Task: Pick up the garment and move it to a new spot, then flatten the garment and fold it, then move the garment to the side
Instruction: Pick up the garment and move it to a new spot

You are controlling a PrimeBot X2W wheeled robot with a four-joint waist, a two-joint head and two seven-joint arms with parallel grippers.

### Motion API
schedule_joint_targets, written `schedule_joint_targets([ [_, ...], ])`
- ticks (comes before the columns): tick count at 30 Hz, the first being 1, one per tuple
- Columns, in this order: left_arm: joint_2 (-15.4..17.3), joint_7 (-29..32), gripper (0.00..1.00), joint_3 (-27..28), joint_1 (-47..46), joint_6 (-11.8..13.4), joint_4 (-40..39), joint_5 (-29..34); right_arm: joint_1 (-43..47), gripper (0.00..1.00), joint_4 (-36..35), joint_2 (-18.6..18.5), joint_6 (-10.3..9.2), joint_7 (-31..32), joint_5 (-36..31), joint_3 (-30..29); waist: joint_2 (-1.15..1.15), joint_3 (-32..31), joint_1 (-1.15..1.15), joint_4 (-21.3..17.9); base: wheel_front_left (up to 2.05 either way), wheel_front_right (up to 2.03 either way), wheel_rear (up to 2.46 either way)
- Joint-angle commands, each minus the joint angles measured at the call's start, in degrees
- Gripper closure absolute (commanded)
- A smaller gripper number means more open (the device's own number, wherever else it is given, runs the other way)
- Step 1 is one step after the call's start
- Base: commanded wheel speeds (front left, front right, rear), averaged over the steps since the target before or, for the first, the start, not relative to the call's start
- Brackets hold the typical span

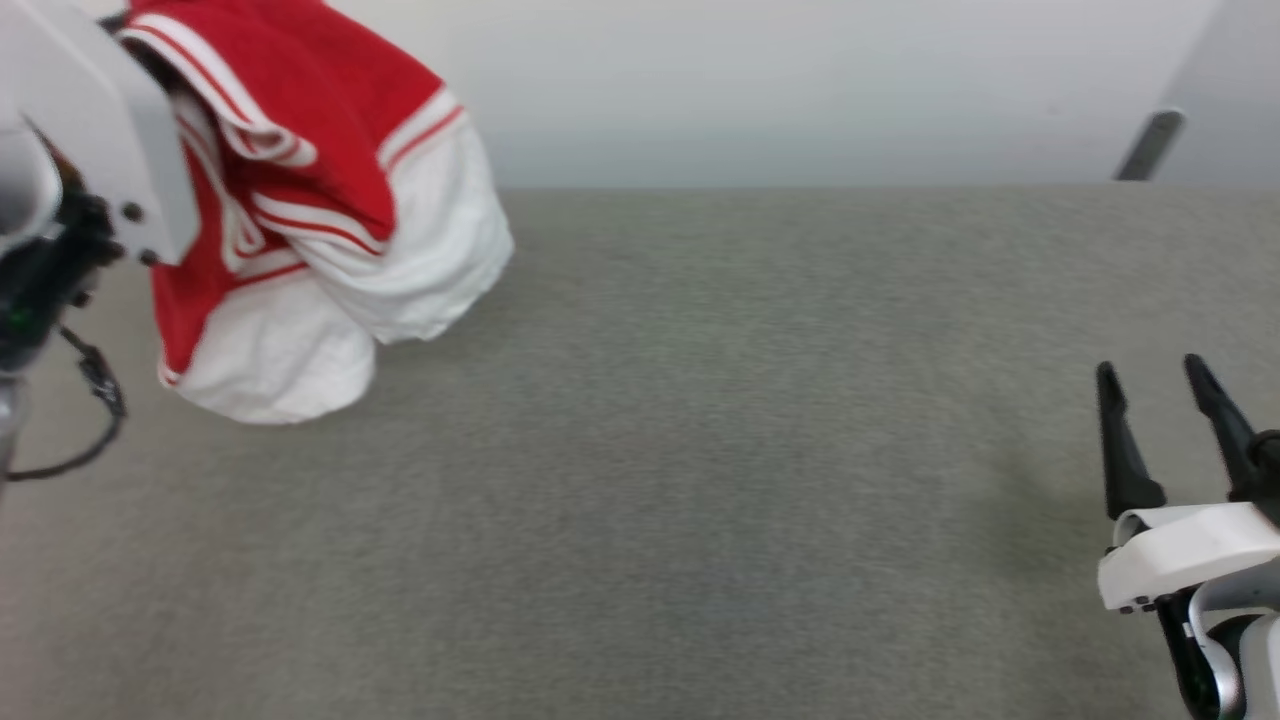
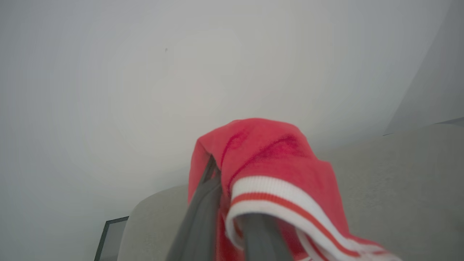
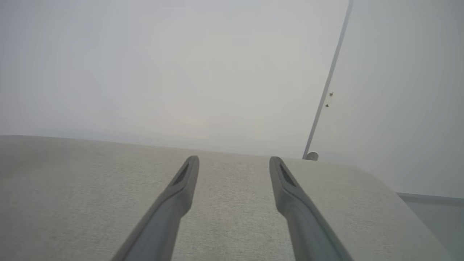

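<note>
Left gripper (image 2: 226, 217) pinching garment (image 1: 330, 180), which hangs bunched above table (image 1: 700, 450), far left; right gripper (image 1: 1150, 366) spread, empty; best: carry to centre, lower until hem drags, then release.

The head camera is looking steeply down on the grey table (image 1: 700, 450) from above, reaching its far edge and the pale wall (image 1: 800, 80). The left wrist camera is sitting right behind the shirt (image 2: 275, 156), above the table, facing the wall. The right wrist camera is looking low across the table toward that wall.
</note>
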Motion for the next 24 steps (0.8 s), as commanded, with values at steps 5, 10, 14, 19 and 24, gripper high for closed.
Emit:
schedule_joint_targets([
  [5, -2.17, 2.76, 1.0, -1.95, 0.65, 2.76, -4.84, 0.36, -0.96, 0.0, 1.36, 0.62, -0.02, -1.05, -1.41, -2.69, 0.0, 2.06, 0.0, -7.42, 0.0, 0.0, 0.0],
  [10, -3.76, 4.19, 1.0, -3.49, 0.72, 4.11, -6.59, 0.6, -1.5, 0.0, 2.24, 1.37, -0.02, -1.68, -1.76, -3.86, 0.0, 3.25, 0.0, -10.32, 0.0, 0.0, 0.0],
  [14, -5.22, 5.42, 1.0, -5.24, 1.45, 5.51, -7.6, 1.17, -1.84, 0.0, 3.13, 2.32, -0.01, -2.43, -2.08, -4.87, 0.0, 4.39, 0.0, -12.68, 0.0, 0.0, 0.0],
  [19, -7.25, 7.19, 1.0, -8.46, 3.59, 6.75, -8.05, 1.41, -2.22, 0.0, 4.58, 3.31, -0.02, -3.59, -1.74, -5.82, 0.0, 5.75, 0.0, -14.66, 0.0, 0.0, 0.0],
  [24, -8.18, 8.25, 1.0, -11.11, 6.56, 7.06, -7.19, 1.23, -2.34, 0.0, 6.19, 4.3, -0.02, -4.7, -1.27, -6.02, 0.0, 7.09, 0.0, -15.77, 0.0, 0.0, 0.0],
])
